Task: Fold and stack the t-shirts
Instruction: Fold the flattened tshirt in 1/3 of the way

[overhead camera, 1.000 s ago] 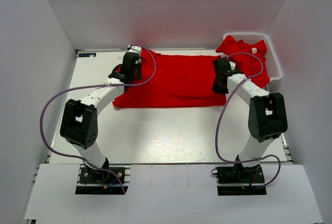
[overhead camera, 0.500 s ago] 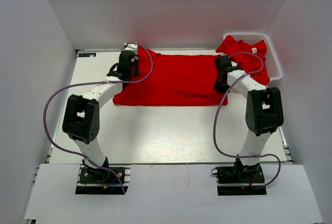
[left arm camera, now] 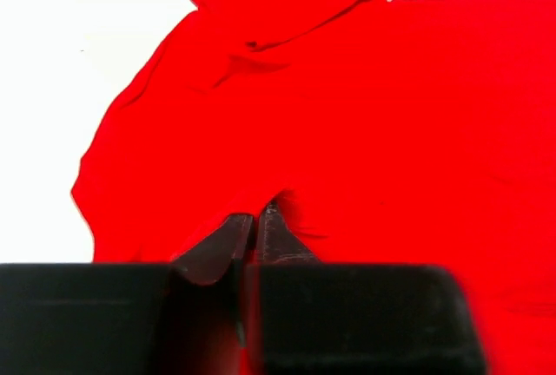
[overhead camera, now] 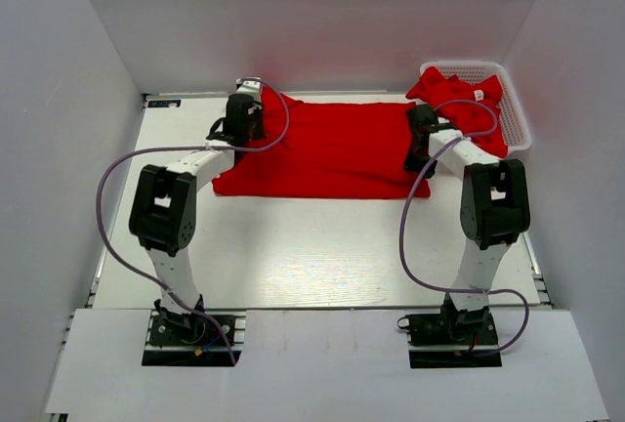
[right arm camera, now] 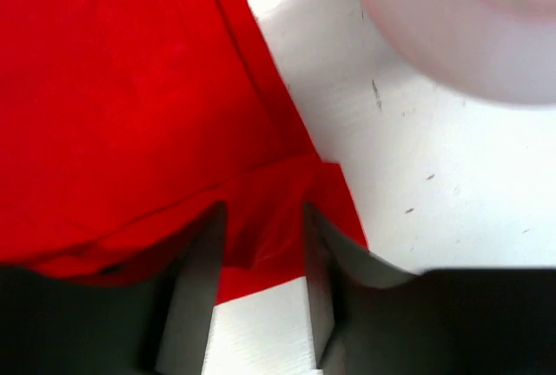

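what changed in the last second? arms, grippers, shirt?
Both arms reached farther forward: the left gripper and right gripper moved toward the far edge of the spread t-shirt. The right jaws now stand apart around a fold, apparently letting go; the left look nearly closed. The basket and heaped shirts are unchanged.

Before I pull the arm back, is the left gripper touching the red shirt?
Touching. The left wrist view shows the left gripper, jaws nearly together, with its tips buried in a puckered fold of the red shirt.
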Robot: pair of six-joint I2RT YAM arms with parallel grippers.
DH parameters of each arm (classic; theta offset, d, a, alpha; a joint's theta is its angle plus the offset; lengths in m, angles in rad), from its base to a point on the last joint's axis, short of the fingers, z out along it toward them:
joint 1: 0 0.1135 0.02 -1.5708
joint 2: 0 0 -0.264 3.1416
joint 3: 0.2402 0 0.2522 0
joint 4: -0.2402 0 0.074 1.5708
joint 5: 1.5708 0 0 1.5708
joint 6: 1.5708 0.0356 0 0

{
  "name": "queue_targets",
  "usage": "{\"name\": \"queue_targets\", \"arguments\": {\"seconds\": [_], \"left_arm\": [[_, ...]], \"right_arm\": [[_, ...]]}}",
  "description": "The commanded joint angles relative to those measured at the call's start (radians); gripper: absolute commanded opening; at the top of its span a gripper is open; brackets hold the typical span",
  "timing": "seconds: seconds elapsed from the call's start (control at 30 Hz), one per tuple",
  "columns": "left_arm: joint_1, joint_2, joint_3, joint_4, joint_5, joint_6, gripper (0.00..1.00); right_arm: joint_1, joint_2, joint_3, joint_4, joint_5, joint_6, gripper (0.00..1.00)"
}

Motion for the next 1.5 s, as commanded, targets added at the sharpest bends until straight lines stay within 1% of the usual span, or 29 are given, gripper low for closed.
{"name": "queue_targets", "arguments": {"seconds": [0.0,0.03,0.07,0.1,0.13,0.17,0.2,0.23,0.27,0.33,0.47,0.53,0.6,0.73,0.87,0.97,1.0,1.1,1.27,1.37,1.43,1.47], "left_arm": [[0.011,0.061,0.084,-0.004,-0.038,0.005,0.28],[0.020,0.077,0.097,-0.004,-0.065,-0.007,0.80],[0.020,0.095,0.111,-0.004,-0.076,-0.007,0.87],[0.020,0.136,0.162,-0.014,-0.076,-0.007,0.91],[0.030,0.156,0.193,-0.047,-0.076,-0.018,0.98],[0.030,0.175,0.224,-0.067,-0.076,-0.029,1.00],[0.039,0.190,0.280,-0.082,-0.063,-0.029,1.00],[0.039,0.203,0.302,-0.104,-0.062,-0.029,1.00],[0.039,0.216,0.337,-0.116,-0.062,-0.038,1.00],[0.048,0.216,0.359,-0.136,-0.062,-0.038,1.00],[0.057,0.184,0.382,-0.191,-0.062,-0.058,1.00],[0.057,0.140,0.359,-0.202,-0.044,-0.067,1.00],[0.057,0.086,0.303,-0.202,-0.032,-0.067,1.00],[0.057,0.028,0.194,-0.211,0.025,-0.076,1.00],[0.048,0.002,0.117,-0.195,0.091,-0.076,1.00],[0.037,0.025,0.117,-0.195,0.120,-0.076,1.00],[0.037,0.044,0.117,-0.195,0.166,-0.076,1.00],[0.037,0.066,0.126,-0.221,0.232,-0.076,1.00],[0.037,0.100,0.049,-0.221,0.244,-0.107,1.00],[0.037,0.100,0.005,-0.253,0.254,-0.139,1.00],[0.037,0.082,-0.075,-0.253,0.254,-0.165,1.00],[0.046,0.069,-0.107,-0.241,0.278,-0.191,1.00]], "right_arm": [[-0.009,0.021,0.055,0.003,0.032,0.003,0.48],[-0.012,0.021,0.058,0.003,0.036,-0.006,0.58],[-0.012,0.024,0.071,0.010,0.032,-0.011,0.58],[-0.012,0.028,0.075,0.030,0.032,-0.020,0.60],[-0.009,0.025,0.080,0.040,0.033,-0.052,0.62],[-0.009,0.023,0.094,0.038,0.024,-0.058,0.70],[-0.008,0.018,0.098,0.041,0.010,-0.068,0.73],[-0.005,0.002,0.101,0.046,0.004,-0.089,0.78],[-0.006,-0.006,0.100,0.050,-0.022,-0.098,0.90],[0.000,-0.046,0.065,0.067,-0.039,-0.118,0.90],[0.002,-0.121,-0.015,0.127,-0.155,-0.180,0.90],[0.015,-0.147,-0.064,0.156,-0.224,-0.218,0.90],[0.028,-0.173,-0.104,0.175,-0.257,-0.221,0.90],[0.040,-0.187,-0.129,0.195,-0.281,-0.259,0.90],[0.052,-0.137,-0.112,0.204,-0.310,-0.253,0.90],[0.055,-0.100,-0.089,0.218,-0.314,-0.237,0.90],[0.055,-0.072,-0.077,0.219,-0.317,-0.233,0.90],[0.052,-0.028,-0.060,0.210,-0.317,-0.210,0.90],[0.048,-0.002,-0.092,0.222,-0.306,-0.178,0.90],[0.045,0.011,-0.127,0.219,-0.295,-0.157,0.90],[0.045,0.009,-0.150,0.228,-0.304,-0.144,0.90],[0.046,0.009,-0.170,0.228,-0.320,-0.144,0.90]]}}
